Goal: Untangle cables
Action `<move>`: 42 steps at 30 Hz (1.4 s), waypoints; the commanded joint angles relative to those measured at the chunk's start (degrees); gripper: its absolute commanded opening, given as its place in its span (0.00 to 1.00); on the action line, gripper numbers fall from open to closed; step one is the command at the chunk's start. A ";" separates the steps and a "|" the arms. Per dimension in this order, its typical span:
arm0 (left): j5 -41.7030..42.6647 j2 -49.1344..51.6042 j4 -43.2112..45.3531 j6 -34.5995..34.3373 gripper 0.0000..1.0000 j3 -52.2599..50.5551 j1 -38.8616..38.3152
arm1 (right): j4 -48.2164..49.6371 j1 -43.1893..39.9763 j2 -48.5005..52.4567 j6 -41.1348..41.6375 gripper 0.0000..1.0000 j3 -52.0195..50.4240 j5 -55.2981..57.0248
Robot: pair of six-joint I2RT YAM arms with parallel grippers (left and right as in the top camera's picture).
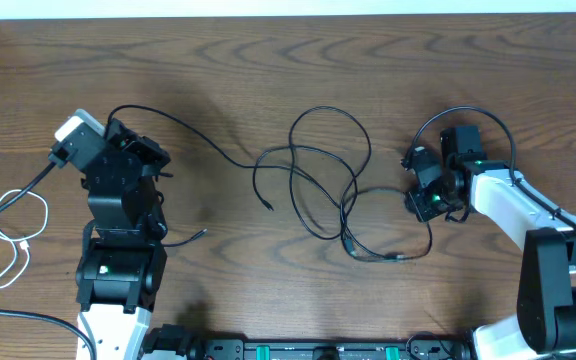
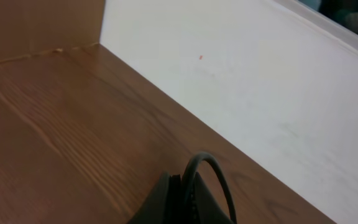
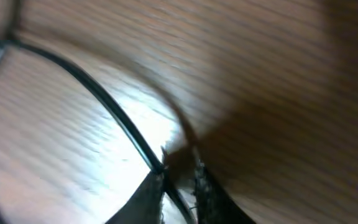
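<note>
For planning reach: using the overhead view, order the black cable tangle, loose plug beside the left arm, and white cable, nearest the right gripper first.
1. black cable tangle, just left of the right gripper.
2. loose plug, centre-left, by the left arm.
3. white cable, far left edge.

A dark brown wooden table (image 1: 268,80) with wavy grain fills the scene, bordered along its far edge by a plain white wall (image 2: 260,74) that meets a brown panel (image 2: 36,25) at the corner, while a bright glare (image 3: 145,121) whitens one patch of wood.
</note>
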 commanded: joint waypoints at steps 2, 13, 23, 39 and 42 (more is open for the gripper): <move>-4.31 0.15 -0.22 0.52 0.07 0.17 2.47 | 0.92 -1.55 1.79 6.05 0.15 -2.32 23.02; -4.28 0.15 -5.20 0.48 0.07 0.17 14.56 | 5.86 -19.28 1.79 11.17 0.24 -2.32 29.53; -4.26 0.48 -9.03 0.46 0.07 0.17 27.67 | 6.14 -35.95 1.79 16.68 0.29 -2.32 25.38; -0.17 2.89 -11.54 -0.81 0.08 0.17 33.86 | 15.13 -45.35 1.79 27.82 0.01 -2.29 10.73; 0.52 2.89 -11.54 -0.83 0.07 0.17 33.86 | 17.20 -47.25 1.79 30.91 0.01 -2.10 10.71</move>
